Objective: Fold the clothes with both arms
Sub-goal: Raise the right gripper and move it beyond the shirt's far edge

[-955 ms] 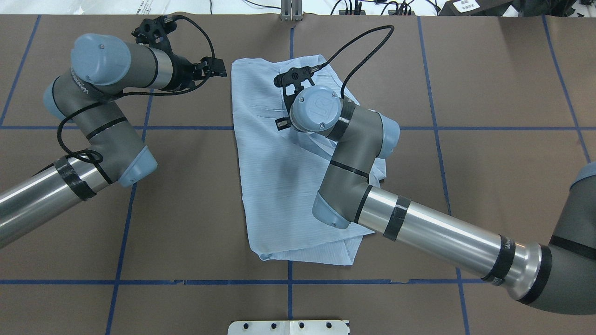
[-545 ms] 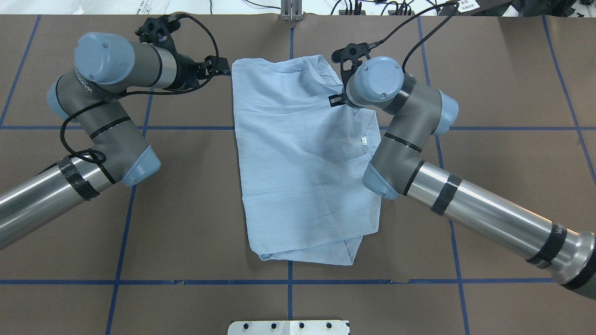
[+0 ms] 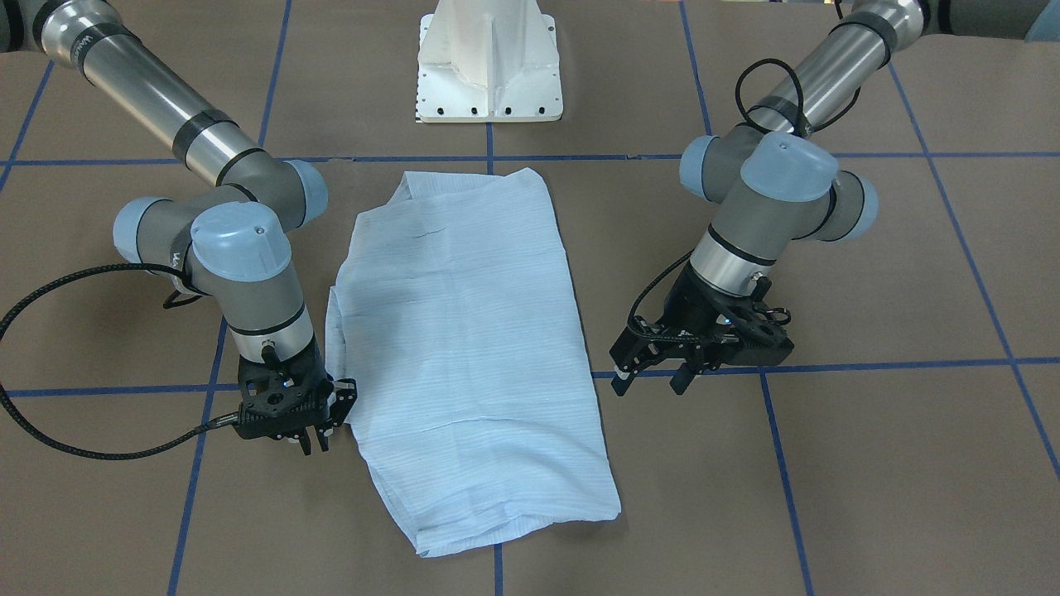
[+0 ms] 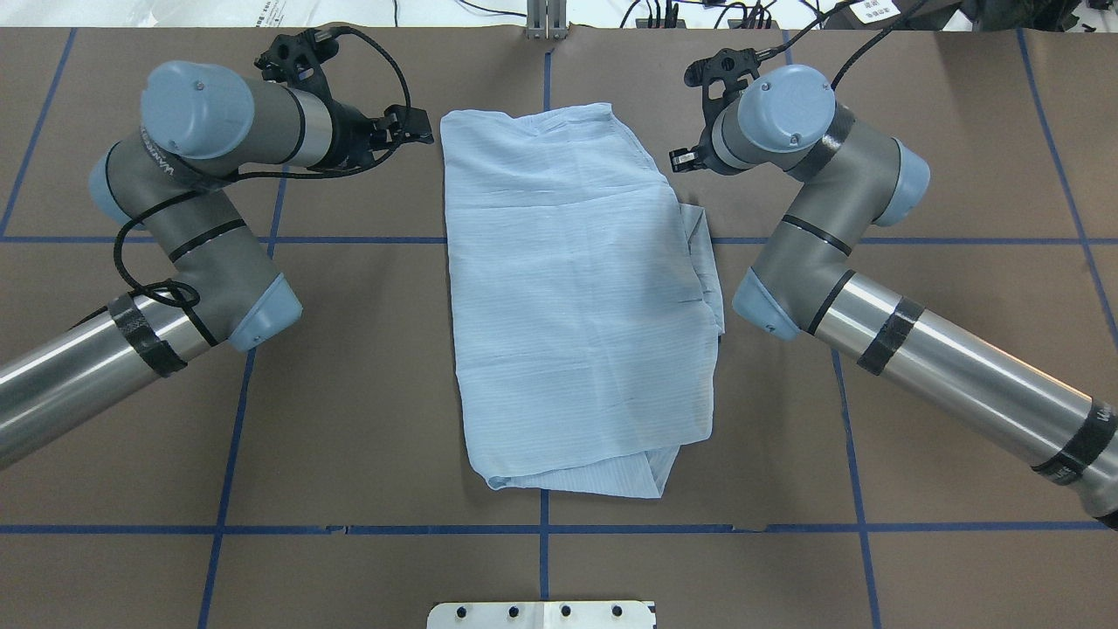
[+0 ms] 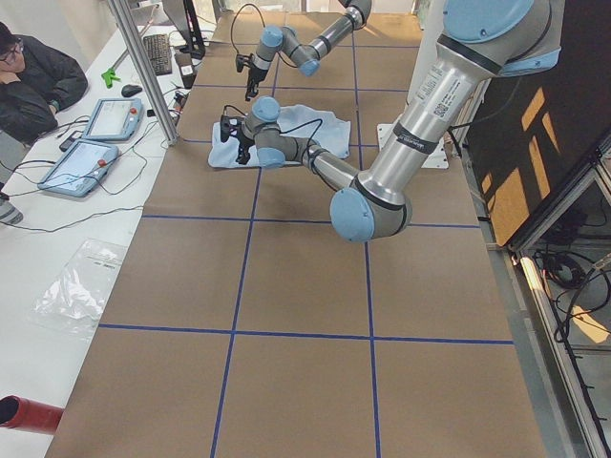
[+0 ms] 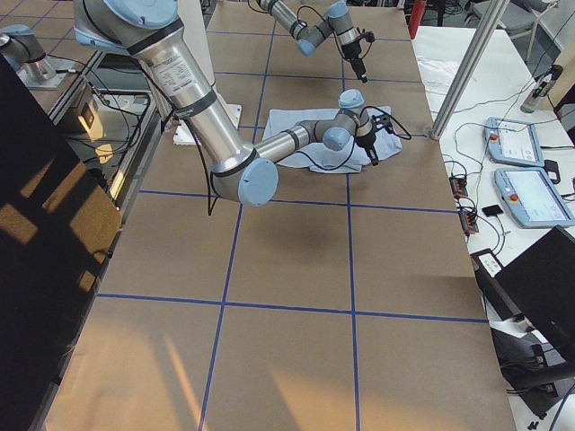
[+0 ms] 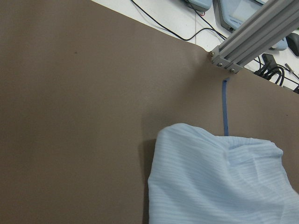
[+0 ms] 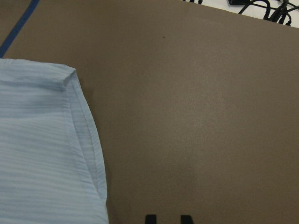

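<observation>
Shirt (image 4: 576,288), pale blue with fine stripes, lies flat in the middle of the brown surface (image 4: 349,393), folded into a long rectangle that runs away from the robot's white base (image 3: 489,74). At the end nearest the base an under layer sticks out past the top layer, and along the robot's right edge a loose fold bulges out sideways.

The left tool (image 3: 652,381) sits just beside the far left corner of the shirt, not touching it, with its fingers spread wide and nothing between them. The left arm (image 4: 201,227) bends in from the side.

The right tool (image 3: 315,445) points down just beside the far right edge of the shirt. In the right wrist view its two fingertips (image 8: 150,218) show at the bottom with a narrow gap between them, over bare surface, with the cloth edge off to one side. It holds nothing. The right arm (image 4: 821,245) reaches in from the other side.

Blue tape lines (image 4: 541,568) divide the surface into squares.
</observation>
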You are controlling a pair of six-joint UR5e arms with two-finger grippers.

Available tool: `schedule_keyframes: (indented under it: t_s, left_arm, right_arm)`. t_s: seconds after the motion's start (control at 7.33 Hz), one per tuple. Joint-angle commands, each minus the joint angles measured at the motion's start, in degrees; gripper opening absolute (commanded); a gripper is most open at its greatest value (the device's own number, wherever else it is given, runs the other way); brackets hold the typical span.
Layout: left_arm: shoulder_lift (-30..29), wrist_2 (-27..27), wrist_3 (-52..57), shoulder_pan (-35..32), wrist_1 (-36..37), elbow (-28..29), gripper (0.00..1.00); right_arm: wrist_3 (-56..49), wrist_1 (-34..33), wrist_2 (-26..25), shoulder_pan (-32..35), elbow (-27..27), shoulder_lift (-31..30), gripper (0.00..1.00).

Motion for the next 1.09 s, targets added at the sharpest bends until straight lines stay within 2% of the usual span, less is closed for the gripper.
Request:
schedule_keyframes:
  t_s: [0.0,0.27,0.41,0.68,0.82,0.95]
  left_arm:
    - [0.0,0.0,0.0,0.0,0.0,-0.1,0.99]
    - [0.7,-0.5,-0.3,0.5,2.4,-4.1,0.99]
    - [2.2,-0.9,-3.1,1.7,6.8,-8.1,0.99]
    - [7.0,-0.5,-11.0,7.8,10.6,-18.4,0.99]
    - [8.9,0.4,-16.0,11.7,11.3,-21.8,0.98]
    - [9.6,5.0,-20.3,17.8,14.3,-24.5,0.96]
  right_arm:
    - [0.0,2.7,0.0,-0.5,0.1,0.2,1.00]
    - [2.5,3.5,1.2,-1.2,2.7,0.3,1.00]
    - [3.7,3.3,5.4,-1.2,5.1,-0.5,1.00]
    - [9.1,1.9,8.2,-2.0,11.1,-3.1,1.00]
    - [11.4,-0.4,9.0,-2.9,16.0,-6.1,1.00]
    - [14.0,-5.8,9.7,-3.9,21.8,-8.2,1.00]
